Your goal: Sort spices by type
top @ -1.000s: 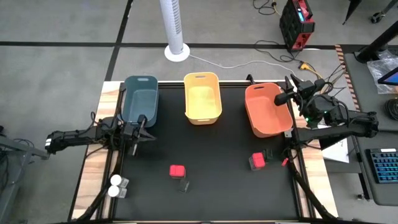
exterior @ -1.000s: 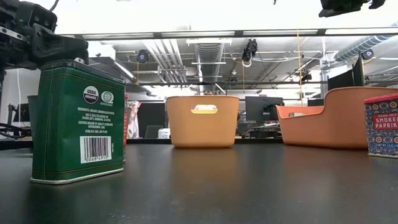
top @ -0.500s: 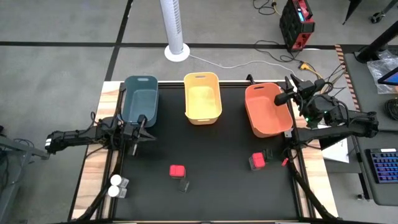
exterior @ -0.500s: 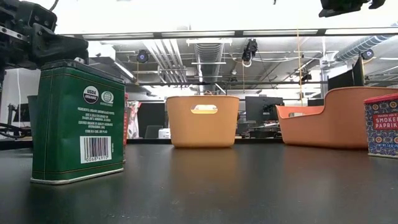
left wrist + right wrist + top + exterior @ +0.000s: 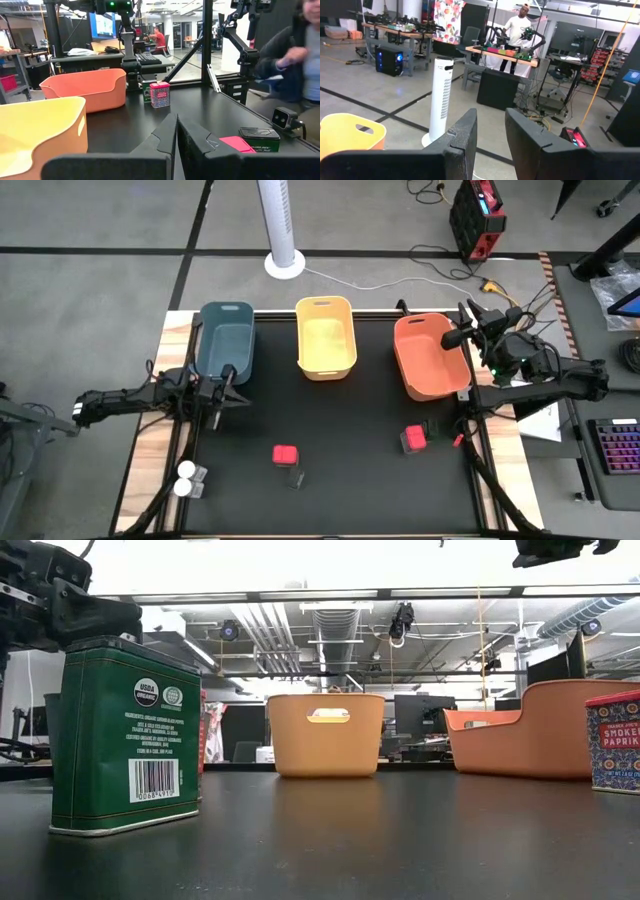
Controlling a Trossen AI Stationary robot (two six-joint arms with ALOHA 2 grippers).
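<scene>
Overhead and level views of the sorting layout. Nothing has changed against the earlier frames: both arms and every jar sit where they did, so the sort has not advanced. The left gripper point(image 5: 229, 372) hangs at the left edge of the surface point(image 5: 350, 430), beside the blue bin point(image 5: 226, 337), its jaws together on nothing. The right gripper point(image 5: 451, 337) hovers over the orange bin point(image 5: 428, 356) at the far right, its jaws slightly apart and, as far as the wrist view shows, empty. The yellow bin point(image 5: 325, 335) stands between the two bins at the far edge. No jar is seen in any bin: one red-lidded jar point(image 5: 285, 454) stands near the middle of the near edge, the other red-lidded jar point(image 5: 413, 439) near the right edge beside a dark jar point(image 5: 432, 428), and the white-lidded jars point(image 5: 185, 478) at the near left corner. A green tin point(image 5: 124, 737) stands at the left of the level view.
</scene>
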